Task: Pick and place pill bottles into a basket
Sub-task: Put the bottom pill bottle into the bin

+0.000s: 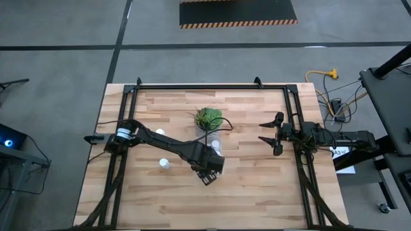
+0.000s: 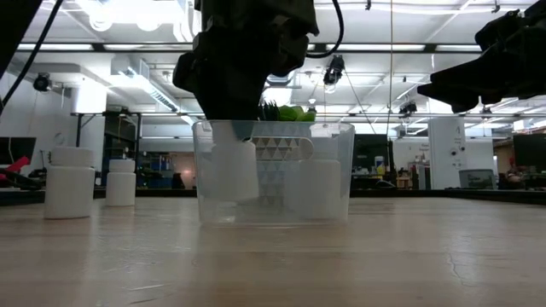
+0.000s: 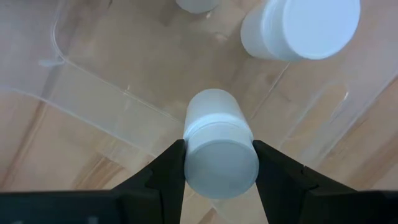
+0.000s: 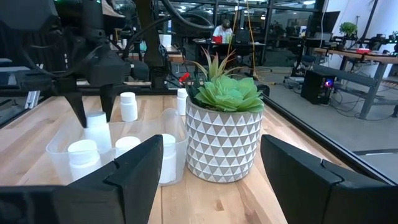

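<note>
My left gripper (image 3: 221, 163) is shut on a white pill bottle (image 3: 217, 134) and reaches down into the clear basket (image 2: 337, 145), which stands in front of the plant (image 1: 209, 118). Three other bottles (image 3: 298, 28) (image 3: 196, 5) stand on the basket's floor. Two more bottles (image 1: 164, 163) (image 1: 158, 133) stand on the table left of the basket. My right gripper (image 1: 266, 131) is open and empty at the table's right side, level with the plant. My left gripper pinches the bottle's cap end (image 3: 219, 171) between its two fingers (image 3: 171, 168), one on each side. The fingers come from above, pointing down. The bottle hangs upright inside the basket (image 2: 235, 170), its base a little above the basket's floor.
The potted plant (image 4: 225, 124) in its white patterned pot stands right behind the basket, between it and the table's far edge. Black frame rails run along the table's left, right and far edges (image 1: 212, 86). Bare wood lies toward the near edge.
</note>
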`<move>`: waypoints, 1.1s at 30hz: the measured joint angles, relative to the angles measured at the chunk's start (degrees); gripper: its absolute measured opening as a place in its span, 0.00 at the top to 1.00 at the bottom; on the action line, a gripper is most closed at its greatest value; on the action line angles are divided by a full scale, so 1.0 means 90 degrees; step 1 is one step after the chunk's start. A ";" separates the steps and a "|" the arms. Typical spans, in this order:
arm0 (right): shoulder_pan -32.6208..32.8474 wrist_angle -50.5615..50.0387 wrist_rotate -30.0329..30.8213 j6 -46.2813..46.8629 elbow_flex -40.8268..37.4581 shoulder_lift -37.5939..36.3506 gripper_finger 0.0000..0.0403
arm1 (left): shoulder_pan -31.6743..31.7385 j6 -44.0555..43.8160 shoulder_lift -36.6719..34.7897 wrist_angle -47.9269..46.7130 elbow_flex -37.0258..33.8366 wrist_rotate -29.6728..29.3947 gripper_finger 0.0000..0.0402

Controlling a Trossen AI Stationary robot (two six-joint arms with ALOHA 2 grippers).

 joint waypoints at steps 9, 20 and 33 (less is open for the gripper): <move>0.0001 0.0000 0.0001 0.0000 0.0000 0.0000 0.35 | -0.0007 -0.0019 0.0000 -0.0014 0.0000 0.0129 0.60; 0.0001 0.0000 0.0001 0.0005 0.0000 0.0000 0.35 | -0.0015 -0.0172 0.0000 -0.0009 0.0000 0.0136 0.51; 0.0002 0.0000 0.0002 0.0008 0.0000 0.0000 0.35 | -0.0017 -0.0286 -0.0010 -0.0076 0.0594 0.0138 0.50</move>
